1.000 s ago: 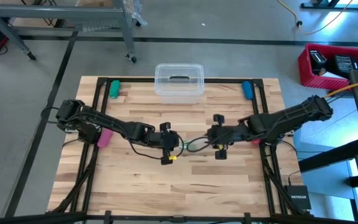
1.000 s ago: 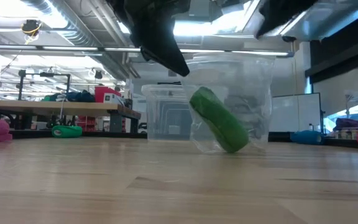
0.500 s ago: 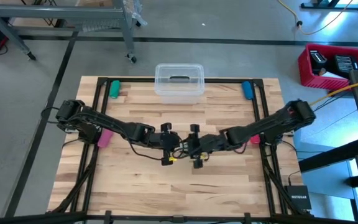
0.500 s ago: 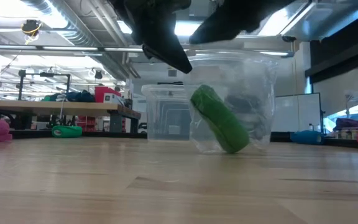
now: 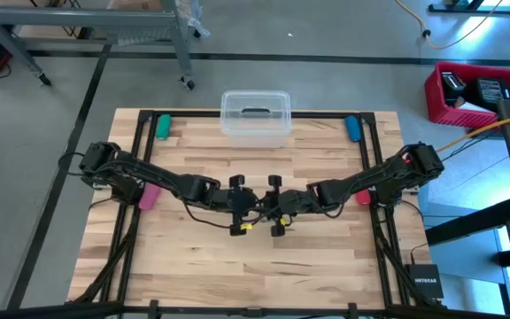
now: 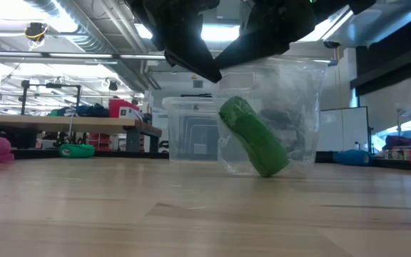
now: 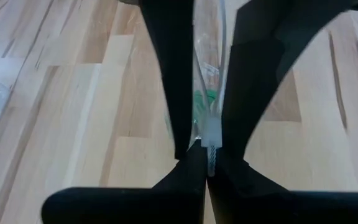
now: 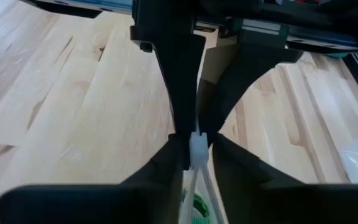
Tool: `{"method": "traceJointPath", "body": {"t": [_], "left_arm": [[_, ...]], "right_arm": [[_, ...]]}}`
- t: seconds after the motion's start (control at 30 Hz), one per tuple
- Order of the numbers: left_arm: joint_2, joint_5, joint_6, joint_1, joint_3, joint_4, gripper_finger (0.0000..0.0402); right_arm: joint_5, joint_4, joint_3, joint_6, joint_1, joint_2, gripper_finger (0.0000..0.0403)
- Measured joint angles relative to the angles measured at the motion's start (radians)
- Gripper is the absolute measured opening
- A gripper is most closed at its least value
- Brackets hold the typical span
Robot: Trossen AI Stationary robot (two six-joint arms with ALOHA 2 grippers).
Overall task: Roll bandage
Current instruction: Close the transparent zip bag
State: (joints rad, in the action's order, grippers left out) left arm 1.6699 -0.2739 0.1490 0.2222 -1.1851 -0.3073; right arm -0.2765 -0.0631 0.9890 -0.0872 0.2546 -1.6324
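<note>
While both the left gripper [image 5: 248, 206] and right gripper [image 5: 269, 206] pinch the clear bag [image 6: 270, 118], a hard pull toward three o'clock could rip it, dropping the green roll [image 6: 252, 136].

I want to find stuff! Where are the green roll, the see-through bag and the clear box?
green roll of soft fabric [image 6: 254, 146], low view, its side.
see-through plastic bag [image 6: 296, 107], low view, upper wall.
clear plastic box [image 5: 255, 129], high view, front wall.

A clear, glossy, crinkled plastic bag [image 6: 277, 118] wraps the matt, soft-looking green roll [image 6: 252, 137], which rests on the pale, smooth butcher-block wooden table [image 6: 191, 214] (faintly sheened), with a see-through hard-plastic lidded box [image 5: 255, 116] at twelve o'clock.
</note>
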Motion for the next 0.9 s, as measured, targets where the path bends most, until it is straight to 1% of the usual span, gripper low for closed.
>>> {"method": "traceJointPath", "body": {"t": [0.13,0.23,0.37,0.53,0.63,0.77,0.9], "left_arm": [[0.0,0.001,0.0,0.0,0.0,-0.002,0.0],[-0.001,-0.001,0.0,0.0,0.0,0.002,0.0],[-0.001,-0.002,0.001,-0.001,0.0,0.005,0.0],[-0.001,-0.001,0.005,0.0,0.0,-0.012,0.0],[-0.001,0.002,0.01,0.0,0.0,-0.035,0.0],[0.0,0.002,0.018,0.0,0.0,-0.026,0.0],[-0.01,0.002,0.035,0.0,0.0,-0.026,0.0007]], "right_arm": [[0.0,0.012,0.0,0.002,0.0,0.013,0.0045],[0.001,0.04,0.0,0.008,0.0,0.029,0.0019],[0.002,0.08,0.0,0.028,0.0,0.048,0.0018],[0.001,0.123,0.0,0.054,0.0,0.053,0.0042],[0.0,0.167,0.0,0.055,0.0,0.053,0.0034],[0.0,0.167,0.0,0.056,0.0,0.053,0.0019],[0.0,0.166,0.0,0.056,0.0,0.053,0.0028]]}}
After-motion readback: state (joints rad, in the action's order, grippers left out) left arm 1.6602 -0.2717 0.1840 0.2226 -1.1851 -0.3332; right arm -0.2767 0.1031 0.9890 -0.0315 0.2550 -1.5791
